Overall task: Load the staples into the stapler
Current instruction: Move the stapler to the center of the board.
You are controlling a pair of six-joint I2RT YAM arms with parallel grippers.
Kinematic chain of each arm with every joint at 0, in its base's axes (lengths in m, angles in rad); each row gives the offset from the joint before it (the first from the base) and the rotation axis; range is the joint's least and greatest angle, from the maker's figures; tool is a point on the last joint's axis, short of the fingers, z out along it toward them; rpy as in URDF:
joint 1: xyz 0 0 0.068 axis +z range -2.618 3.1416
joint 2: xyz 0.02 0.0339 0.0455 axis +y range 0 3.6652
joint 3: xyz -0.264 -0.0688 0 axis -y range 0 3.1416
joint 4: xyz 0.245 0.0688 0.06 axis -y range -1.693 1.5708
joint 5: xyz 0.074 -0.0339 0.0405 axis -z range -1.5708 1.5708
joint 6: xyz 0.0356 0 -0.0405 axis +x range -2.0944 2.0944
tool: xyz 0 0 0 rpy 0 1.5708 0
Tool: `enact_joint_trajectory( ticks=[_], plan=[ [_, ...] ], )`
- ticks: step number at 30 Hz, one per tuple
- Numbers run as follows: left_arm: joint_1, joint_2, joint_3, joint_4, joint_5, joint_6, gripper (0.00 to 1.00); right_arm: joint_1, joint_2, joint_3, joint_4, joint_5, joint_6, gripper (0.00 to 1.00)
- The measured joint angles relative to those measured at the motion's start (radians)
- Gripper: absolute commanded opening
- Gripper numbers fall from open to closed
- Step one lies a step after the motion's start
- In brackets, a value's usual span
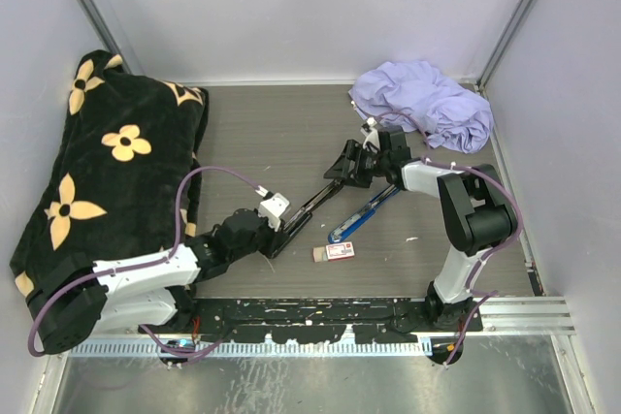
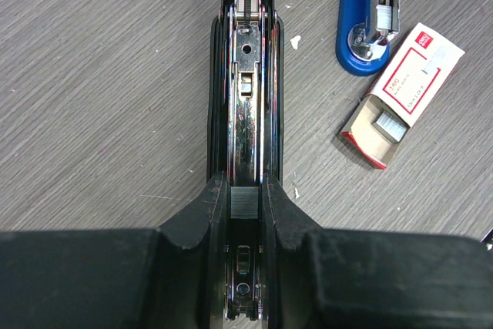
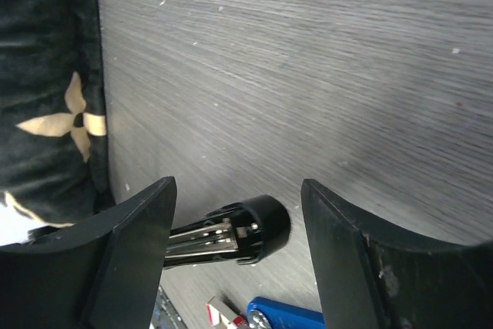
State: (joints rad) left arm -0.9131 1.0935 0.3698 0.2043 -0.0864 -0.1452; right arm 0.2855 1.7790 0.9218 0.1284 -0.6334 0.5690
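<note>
Plainly, the box of staples is small, of white card with a red label. It lies flat on the table, ahead and to the right of the left fingers, well clear of them and just beside the blue stapler. The end of the box nearer those fingers is open, and a grey strip shows inside.

I judge the box light and easily crushed. The strips inside are probably stiff but brittle, apt to snap or to slide out of the open end if it tips. Because it lies so low on the table, a gentle hold across its two long sides looks safest. A single strip would want a pinch on its sides near the middle.

The black stapler is swung open with its bright metal channel facing up, and it looks hard, weighty and rather slick. The left fingers are closed nearly all the way on its near end, one on each side, pinning it. The right fingers stand wide apart and hold nothing. The rounded far end of the stapler's arm lies between them, touching neither as far as I can see. The box lies back on the wrist side of those fingers, only a corner showing.
</note>
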Motion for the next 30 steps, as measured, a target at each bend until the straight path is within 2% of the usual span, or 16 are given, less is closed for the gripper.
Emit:
enact_joint_trajectory(
  ticks=[11, 19, 27, 30],
  plan=[
    [0.000, 0.032, 0.006, -0.024, -0.005, 0.007, 0.00, -0.002, -0.006, -0.002, 0.045, -0.058, 0.031, 0.53],
    [0.000, 0.172, 0.074, -0.041, -0.002, 0.054, 0.00, 0.006, -0.095, -0.018, 0.017, -0.074, -0.011, 0.52],
    [0.003, 0.359, 0.201, -0.013, 0.022, 0.104, 0.00, 0.039, -0.101, -0.017, -0.050, -0.047, -0.085, 0.50],
    [0.003, 0.426, 0.253, 0.011, 0.032, 0.112, 0.08, 0.048, -0.106, -0.019, -0.072, -0.006, -0.105, 0.50]
  ],
)
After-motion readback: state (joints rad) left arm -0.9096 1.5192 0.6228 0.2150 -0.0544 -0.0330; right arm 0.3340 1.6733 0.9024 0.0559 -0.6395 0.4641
